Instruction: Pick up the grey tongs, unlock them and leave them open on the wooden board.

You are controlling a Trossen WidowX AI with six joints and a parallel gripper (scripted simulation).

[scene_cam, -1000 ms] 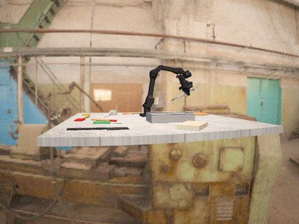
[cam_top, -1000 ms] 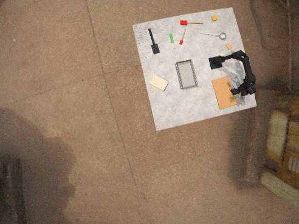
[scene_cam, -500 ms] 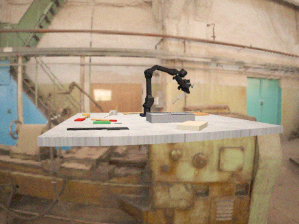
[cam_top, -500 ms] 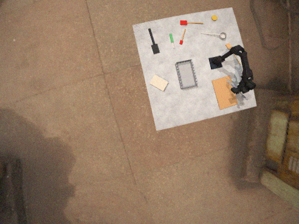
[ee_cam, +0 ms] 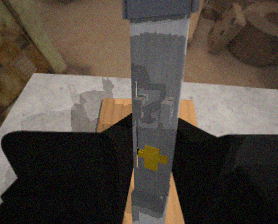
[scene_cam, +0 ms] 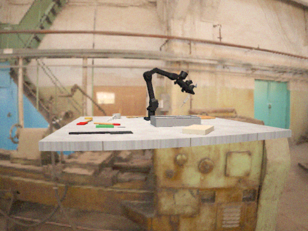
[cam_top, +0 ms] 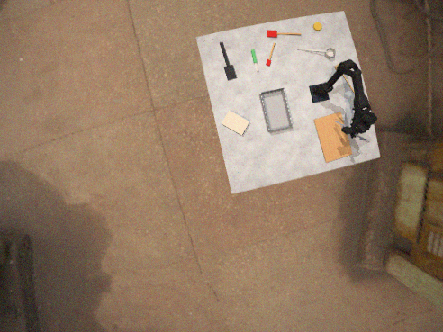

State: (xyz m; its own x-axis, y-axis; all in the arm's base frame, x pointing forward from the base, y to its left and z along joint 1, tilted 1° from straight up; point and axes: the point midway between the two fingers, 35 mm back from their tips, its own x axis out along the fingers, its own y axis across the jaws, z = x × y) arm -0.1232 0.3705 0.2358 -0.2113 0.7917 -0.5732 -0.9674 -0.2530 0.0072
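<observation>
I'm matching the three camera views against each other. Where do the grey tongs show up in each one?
Top: tongs mostly hidden under the arm at the table's right edge, just above the wooden board.
Exterior: tongs hang tilted from the gripper, above the roasting tin.
Wrist: tongs run up the centre, clamped between the fingers.
Shared landmark: the wooden board, beneath the tongs.

Black spatula [cam_top: 228, 62] (beside green marker [cam_top: 255, 58])
</observation>
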